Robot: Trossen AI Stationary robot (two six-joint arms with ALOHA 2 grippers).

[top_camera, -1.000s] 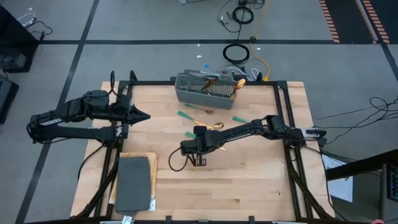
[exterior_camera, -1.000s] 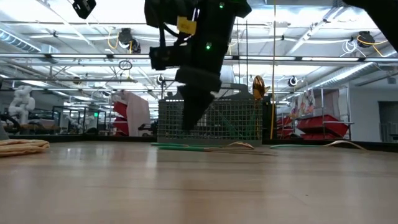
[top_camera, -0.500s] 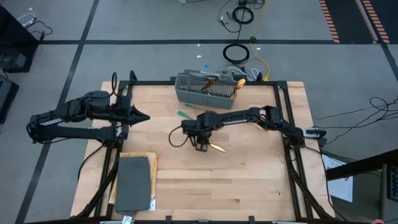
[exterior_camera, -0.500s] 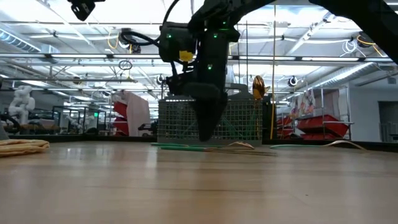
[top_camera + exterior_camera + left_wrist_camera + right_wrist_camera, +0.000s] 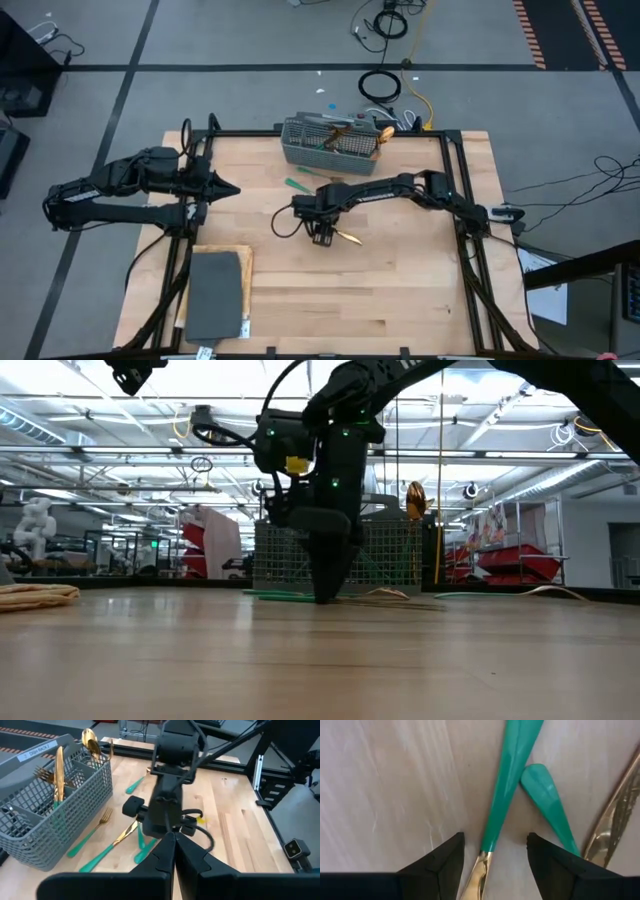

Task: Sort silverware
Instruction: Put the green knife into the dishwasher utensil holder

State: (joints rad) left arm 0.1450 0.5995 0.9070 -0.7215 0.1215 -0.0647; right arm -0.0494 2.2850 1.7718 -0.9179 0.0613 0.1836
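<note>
Loose silverware with teal handles and gold heads lies on the wooden table [image 5: 400,290] in front of the grey mesh caddy [image 5: 330,145], which holds several gold pieces [image 5: 59,767]. My right gripper [image 5: 320,236] points down at the table's middle, open. Its fingers stand on either side of one teal-handled piece [image 5: 502,795], close to where the handle meets the gold neck [image 5: 476,870]; that piece's gold head [image 5: 348,238] sticks out beside the gripper. A second teal handle [image 5: 547,805] lies next to it. My left gripper [image 5: 235,188] hovers shut at the left.
A fork [image 5: 95,832] and more teal handles [image 5: 297,185] lie flat between my right gripper and the caddy. A grey pad on a wooden board [image 5: 215,293] sits at the near left. Bare wood stretches across the near right.
My right gripper has swung toward the table's far edge, nearer the caddy, and sunk a little until its fingertips are just above the table over the loose silverware. It has opened on the way. The silverware lies as it did.
</note>
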